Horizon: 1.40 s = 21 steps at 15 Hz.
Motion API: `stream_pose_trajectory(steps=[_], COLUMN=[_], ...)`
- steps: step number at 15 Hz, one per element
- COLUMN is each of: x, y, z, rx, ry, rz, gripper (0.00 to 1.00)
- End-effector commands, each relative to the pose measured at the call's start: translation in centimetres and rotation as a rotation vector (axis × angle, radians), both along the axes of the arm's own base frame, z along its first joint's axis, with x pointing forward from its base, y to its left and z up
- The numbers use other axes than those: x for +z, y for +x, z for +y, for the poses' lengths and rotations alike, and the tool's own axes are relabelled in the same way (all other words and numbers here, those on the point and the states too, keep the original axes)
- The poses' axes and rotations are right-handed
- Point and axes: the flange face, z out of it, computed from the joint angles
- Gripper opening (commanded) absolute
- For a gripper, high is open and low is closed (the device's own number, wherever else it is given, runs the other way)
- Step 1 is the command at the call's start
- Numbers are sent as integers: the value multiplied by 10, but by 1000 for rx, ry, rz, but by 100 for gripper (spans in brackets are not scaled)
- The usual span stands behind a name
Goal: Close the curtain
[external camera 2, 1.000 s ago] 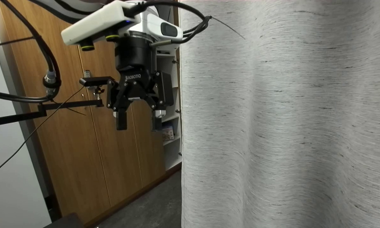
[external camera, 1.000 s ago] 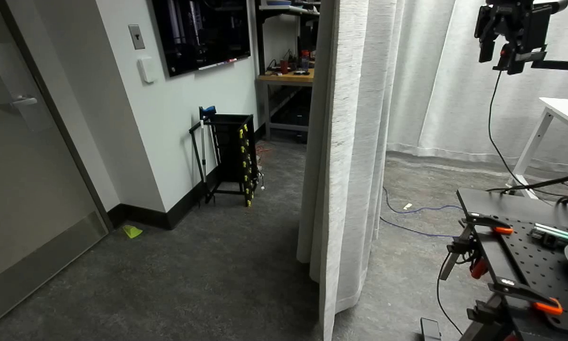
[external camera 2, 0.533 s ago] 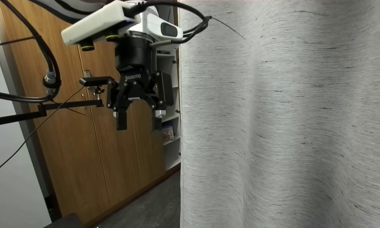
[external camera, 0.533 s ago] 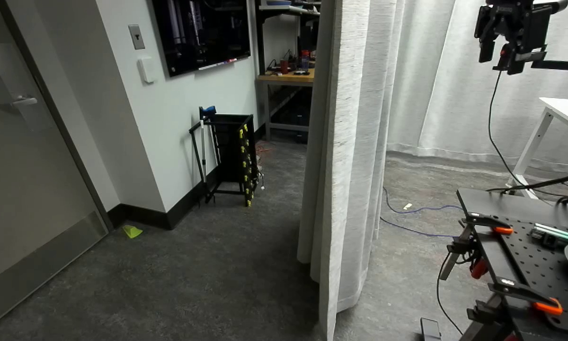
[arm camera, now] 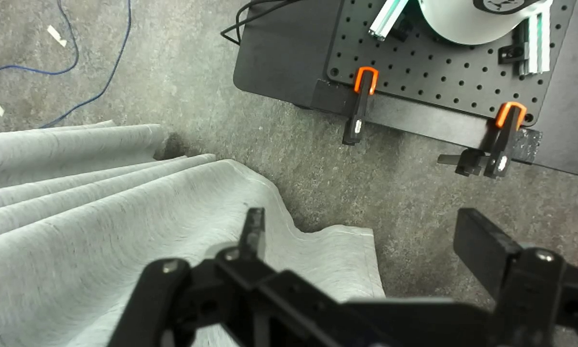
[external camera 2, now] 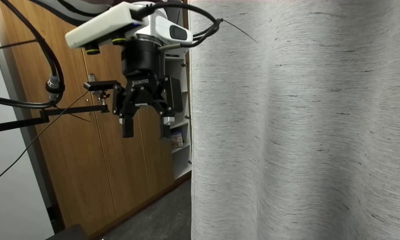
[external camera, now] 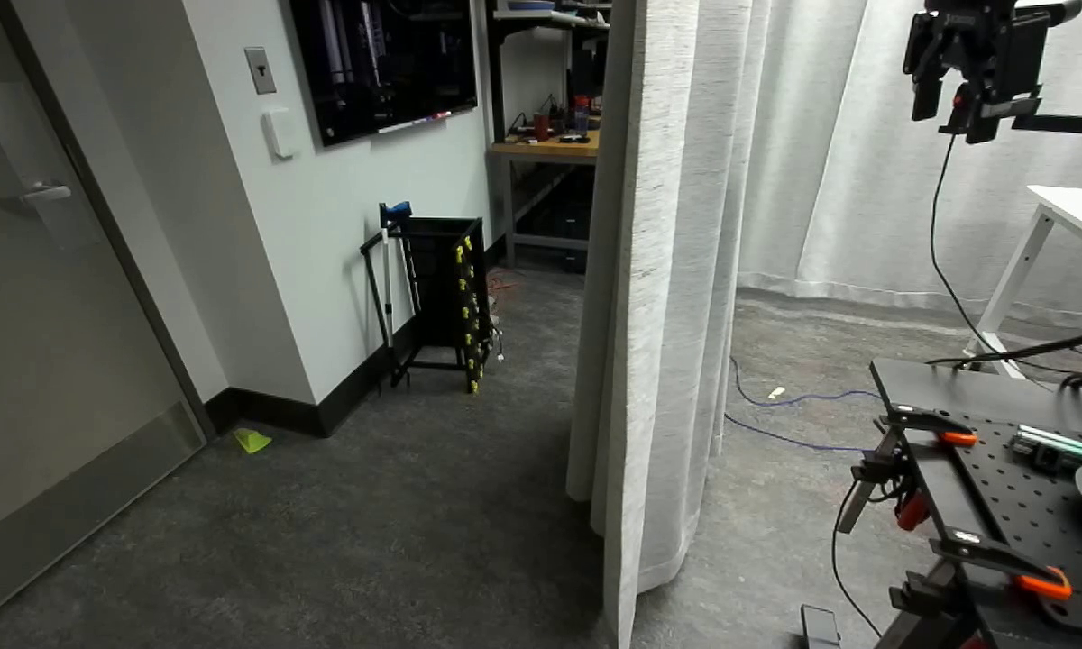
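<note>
In an exterior view, the curtain (external camera 2: 303, 126) hangs at three o'clock from the gripper (external camera 2: 146, 131), behind which stands a cabinet (external camera 2: 93, 150). In the wrist view, the table (arm camera: 428, 119) is placed at two o'clock.

Background, exterior views.
Black rack (external camera: 440, 288) below glossy black wall panel (external camera: 388, 68); yellow-green scrap (external camera: 252, 440) near grey door (external camera: 63, 342); wooden cabinet (external camera 2: 126, 166).

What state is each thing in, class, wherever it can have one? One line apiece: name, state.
Gripper: open, holding nothing.
Light grey curtain: hanging in folds, ungripped, looks only partly drawn.
Door: appears shut.
Wooden cabinet: doors with handles shut, a shelf section exposed.
Clamps: both set on the edge of the black table.
Black wall panel: dark.
</note>
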Motion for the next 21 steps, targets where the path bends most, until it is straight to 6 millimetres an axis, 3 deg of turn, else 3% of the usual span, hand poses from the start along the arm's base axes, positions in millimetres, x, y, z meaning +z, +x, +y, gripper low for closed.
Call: stream_pose_trajectory(steps=[1,9,10,12,16,21], x=[0,1,40,58,111,155], y=[0,3,42,56,103,159], z=[0,-1,39,56,112,172], rx=[-1,32,44,71,118,117], ry=[1,-25,-22,-34,-67,-89], rz=[-3,-32,-38,-76,-153,-254], gripper=[100,100,100,100,100,100])
